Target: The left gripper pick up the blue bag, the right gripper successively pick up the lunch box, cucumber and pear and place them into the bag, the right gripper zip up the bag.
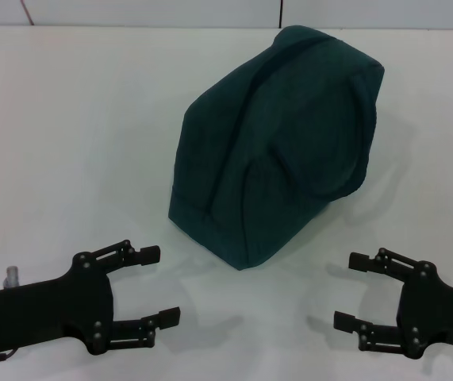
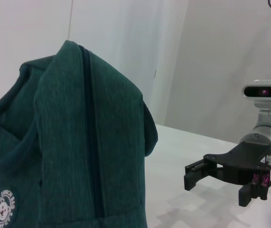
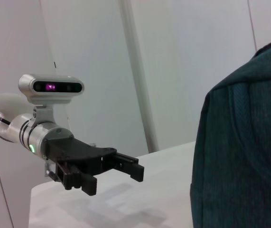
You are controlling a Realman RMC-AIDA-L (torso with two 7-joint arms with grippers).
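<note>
Dark teal fabric bag [image 1: 278,143]: sitting zipped on the white bench [image 1: 75,135], centre.
Left claw [image 1: 155,286]: hovering near-left, gaping open, empty.
Right claw [image 1: 351,290]: hovering near-right, gaping open, empty.

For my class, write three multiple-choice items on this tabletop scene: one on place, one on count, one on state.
1. Where does the dark teal fabric bag stand?
A. Beyond the two grippers, on the white table
B. In the left gripper
C. Under the right gripper

2. How many black two-fingered grippers show in the head view?
A. One
B. Two
C. Three

3. How are the grippers' fingers?
A. Both shut
B. One shut
C. Both open

Answers: 1 A, the bag sits free on the table; 2 B, left gripper and right gripper; 3 C, a gap shows between each pair.
</note>
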